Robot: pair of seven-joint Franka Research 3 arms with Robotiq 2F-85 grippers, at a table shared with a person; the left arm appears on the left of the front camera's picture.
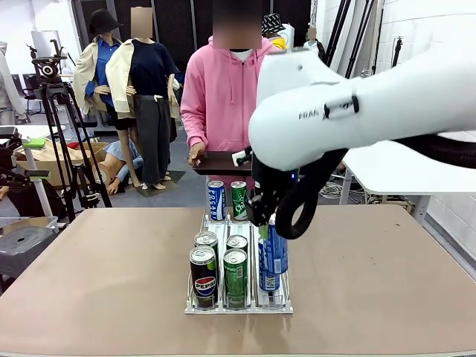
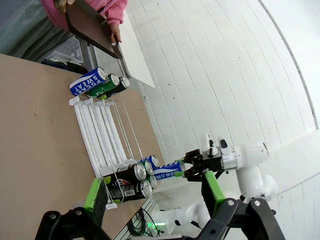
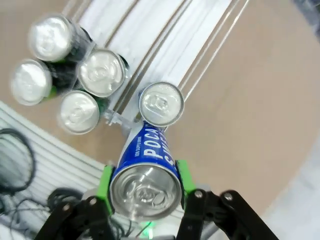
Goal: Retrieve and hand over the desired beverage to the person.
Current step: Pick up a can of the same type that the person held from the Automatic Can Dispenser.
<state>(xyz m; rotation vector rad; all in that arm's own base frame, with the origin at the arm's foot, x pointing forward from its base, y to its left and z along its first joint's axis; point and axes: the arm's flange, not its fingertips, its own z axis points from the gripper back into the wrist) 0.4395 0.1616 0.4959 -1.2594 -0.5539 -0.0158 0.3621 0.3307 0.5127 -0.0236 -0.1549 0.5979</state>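
right gripper (image 1: 265,222) is clamped on a blue pocari sweat can (image 1: 280,249), green pads on both sides of the body. the right wrist view confirms it: can (image 3: 147,145) sits upright between the pads (image 3: 106,181), top facing the camera. the can hangs just above the right lane at the near end of the wire rack (image 1: 223,225), clear of the rack floor. a second blue can (image 1: 265,279) stands in that lane right under it; its lid (image 3: 161,103) shows just past the held one.

rest of the rack's near end: pepsi can (image 1: 203,277) in the left lane, green can (image 1: 235,275) in the middle, and one more can behind each. at the far end, a blue can (image 1: 216,199) and a green one (image 1: 239,199) stand side by side.

left gripper (image 2: 152,192) has its jaws spread wide with nothing between them. it looks along the brown table (image 2: 35,125) at the rack from the side, well away from it. its view also catches the right gripper (image 2: 192,169) with the held can (image 2: 167,170).

person (image 1: 223,97) in a pink hoodie stands at the far edge of the table, holding a dark tray (image 1: 219,162) level, above and behind the rack's far end.
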